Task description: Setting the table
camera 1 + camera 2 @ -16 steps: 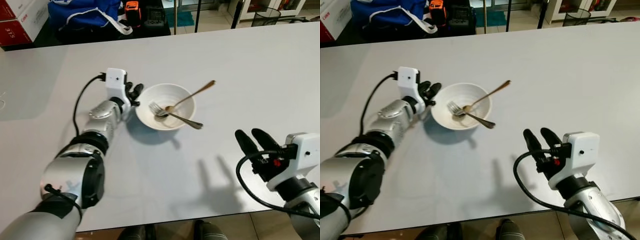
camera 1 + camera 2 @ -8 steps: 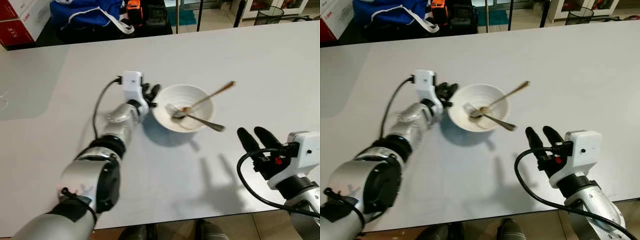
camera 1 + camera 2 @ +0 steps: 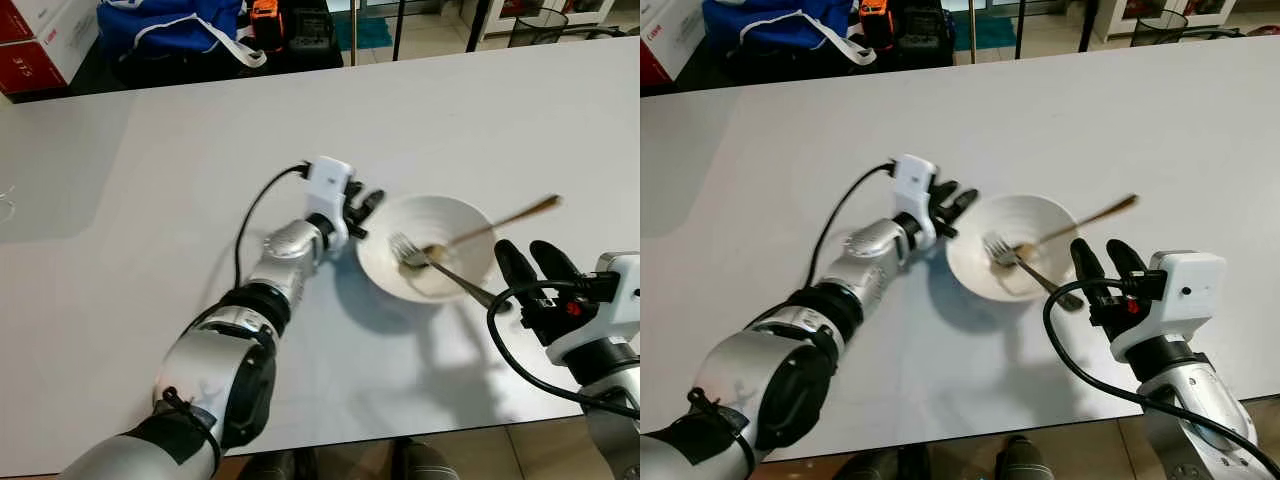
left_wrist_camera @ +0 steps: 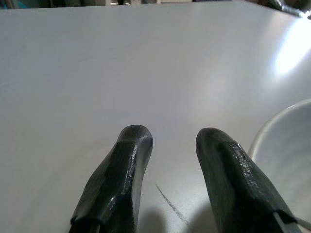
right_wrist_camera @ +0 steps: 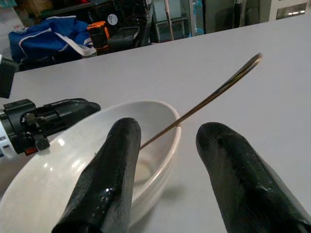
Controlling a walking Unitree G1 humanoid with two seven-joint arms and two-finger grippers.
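White bowl (image 3: 428,259) sits on the white table (image 3: 150,200), toward the robot's right and about midway between the front and back edges. Inside it: a fork (image 3: 440,270), tines in the bowl, handle over the near rim toward the right gripper; and a gold spoon (image 3: 495,220), handle sticking up and out over the far-right rim.

Left arm stretched long across the table, forearm low, wrist camera block on top. Left gripper (image 3: 362,208) is at the bowl's left rim, touching or just beside it; fingers parted, nothing between them. In the left wrist view both black fingers (image 4: 124,170) hover low over bare table with the bowl rim (image 4: 277,141) at one side.

Right gripper (image 3: 540,272) is just in front-right of the bowl, fingers pointing up and toward it, spread apart and empty. In the right wrist view the bowl and spoon handle (image 5: 218,90) lie right ahead between the fingers.

Beyond the table's far edge: blue bag (image 3: 170,25), orange-black device (image 3: 265,20), red-white boxes (image 3: 40,40).
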